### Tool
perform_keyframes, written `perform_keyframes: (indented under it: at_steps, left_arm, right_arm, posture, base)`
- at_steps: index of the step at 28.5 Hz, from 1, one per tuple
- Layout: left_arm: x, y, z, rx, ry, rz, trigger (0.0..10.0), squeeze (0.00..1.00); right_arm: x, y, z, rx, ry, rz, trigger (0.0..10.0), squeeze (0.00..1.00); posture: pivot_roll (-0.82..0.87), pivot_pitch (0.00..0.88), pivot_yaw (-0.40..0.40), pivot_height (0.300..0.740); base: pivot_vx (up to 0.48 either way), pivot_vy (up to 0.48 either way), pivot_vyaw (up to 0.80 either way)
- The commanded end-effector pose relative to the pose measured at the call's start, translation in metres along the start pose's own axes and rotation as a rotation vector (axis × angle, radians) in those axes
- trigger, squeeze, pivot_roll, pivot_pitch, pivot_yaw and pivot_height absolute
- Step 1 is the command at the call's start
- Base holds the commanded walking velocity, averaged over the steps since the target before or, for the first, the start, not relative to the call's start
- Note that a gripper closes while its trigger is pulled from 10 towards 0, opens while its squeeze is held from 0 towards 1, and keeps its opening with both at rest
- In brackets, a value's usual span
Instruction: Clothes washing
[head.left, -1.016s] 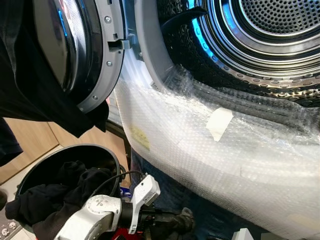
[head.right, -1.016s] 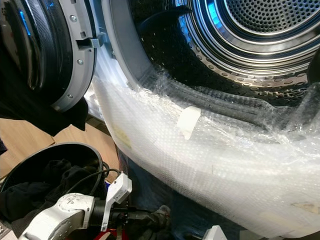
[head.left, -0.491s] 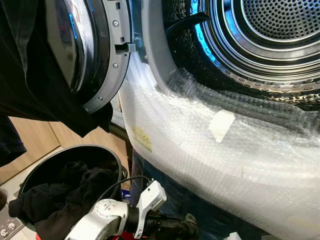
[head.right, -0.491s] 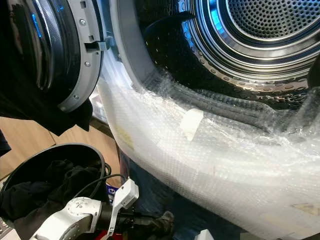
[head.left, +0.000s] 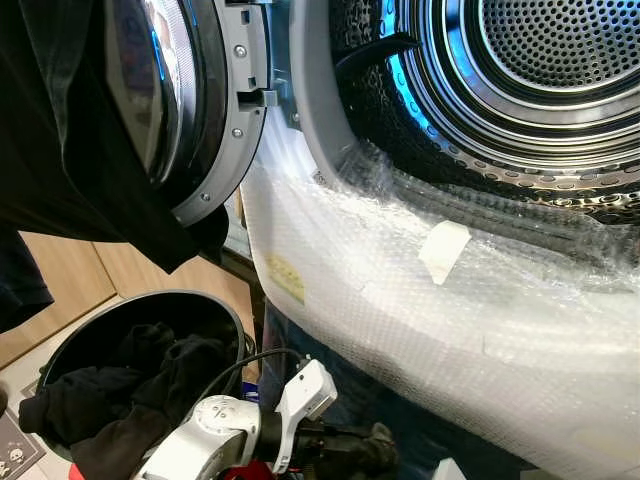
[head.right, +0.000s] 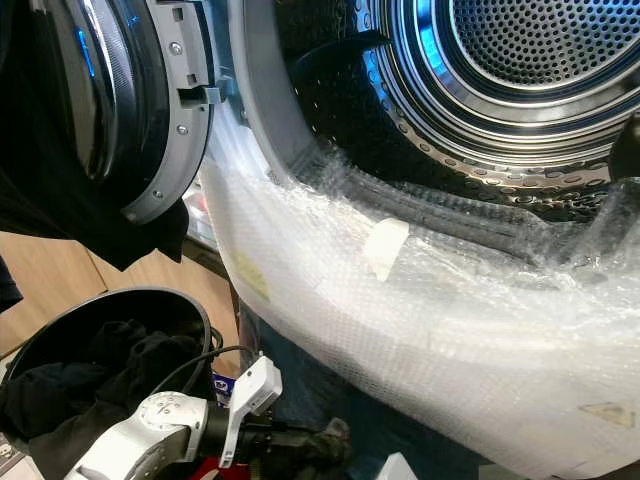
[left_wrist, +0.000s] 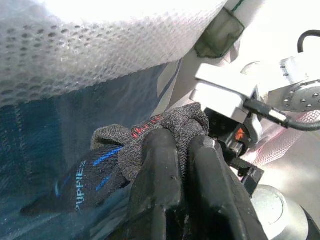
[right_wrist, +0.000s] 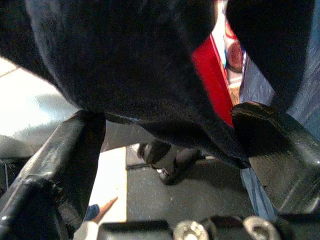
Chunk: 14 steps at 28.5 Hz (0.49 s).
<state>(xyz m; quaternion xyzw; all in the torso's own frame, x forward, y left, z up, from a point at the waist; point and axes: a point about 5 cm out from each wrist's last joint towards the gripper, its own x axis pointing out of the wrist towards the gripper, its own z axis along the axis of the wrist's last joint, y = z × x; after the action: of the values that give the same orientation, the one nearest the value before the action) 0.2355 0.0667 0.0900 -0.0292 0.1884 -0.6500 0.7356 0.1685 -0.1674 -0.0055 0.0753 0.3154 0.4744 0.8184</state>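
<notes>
My left gripper (left_wrist: 182, 145) is shut on a dark grey sock (left_wrist: 105, 165) with blue lettering and red marks. It sits low in front of the washing machine, below the bubble-wrapped front (head.left: 400, 320), and the sock (head.left: 378, 448) bunches at its tip. The drum (head.left: 540, 60) is open, with no clothes in the part I see. A black round basket (head.left: 215, 305) at lower left holds dark clothes (head.left: 120, 385). In the right wrist view my right gripper (right_wrist: 167, 145) has its fingers (right_wrist: 60, 165) wide apart, and black cloth (right_wrist: 130, 65) hangs down between them.
The machine's door (head.left: 215, 110) stands open at upper left, and a black garment (head.left: 70, 150) is draped over it. A tape patch (head.left: 443, 250) sticks to the bubble wrap. Below the right gripper are a red object (right_wrist: 212, 80) and a person's shoe (right_wrist: 165, 160) on the floor.
The camera has shifted a little, sliding the machine and door rightward in view. The left arm stays low with the sock held in its fingers.
</notes>
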Motion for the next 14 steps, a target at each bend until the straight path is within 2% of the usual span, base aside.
perform_keyframes:
  at_steps: [1,4,5,7,8,11,12,14]
  left_arm:
    - [-0.0010,0.0012,0.0023,0.023,0.006,0.005,0.0,0.00]
    - [-0.0020,0.0014,0.0032,0.025,0.004,0.006,0.0,0.00]
    - [-0.0023,0.0016,0.0035,0.026,0.004,0.007,0.0,0.00]
    - [-0.0024,0.0017,0.0036,0.027,0.004,0.007,0.0,0.00]
    - [-0.0025,0.0022,0.0036,0.029,0.006,0.009,0.0,0.00]
    - [-0.0031,0.0032,0.0040,0.031,0.006,0.015,0.0,0.00]
    - [-0.0034,0.0034,0.0042,0.030,0.006,0.016,0.0,0.00]
    - [-0.0035,0.0035,0.0043,0.030,0.006,0.017,0.0,0.00]
  right_arm:
    - [-0.0012,0.0021,0.0028,0.022,-0.035,0.012,10.0,0.00]
    - [-0.0012,0.0032,0.0044,0.034,-0.056,0.021,10.0,0.00]
    - [-0.0016,0.0034,0.0037,0.035,-0.056,0.022,9.4,0.00]
    - [-0.0018,0.0035,0.0032,0.036,-0.055,0.023,9.4,0.00]
    - [-0.0018,0.0029,0.0022,0.039,-0.058,0.018,0.0,0.00]
    - [-0.0019,0.0035,0.0007,0.053,-0.072,0.024,0.0,0.00]
    - [-0.0034,0.0073,0.0014,0.067,-0.086,0.053,10.0,0.00]
    - [-0.0045,0.0091,0.0014,0.074,-0.088,0.068,10.0,0.00]
  posture:
    - [0.01,0.000,-0.040,0.740]
    - [0.01,0.000,-0.037,0.740]
    - [0.01,0.004,-0.036,0.740]
    - [0.01,0.004,-0.036,0.740]
    - [0.01,0.005,-0.035,0.740]
    - [0.01,0.012,-0.031,0.740]
    - [0.01,0.013,-0.030,0.740]
    - [0.01,0.013,-0.030,0.740]
  base:
    - [0.000,0.000,0.00]
    - [0.000,0.000,0.00]
    - [0.000,0.000,0.00]
    - [0.000,0.000,0.00]
    - [0.000,0.000,0.00]
    - [0.000,0.000,0.00]
    - [0.000,0.000,0.00]
    - [0.000,0.000,0.00]
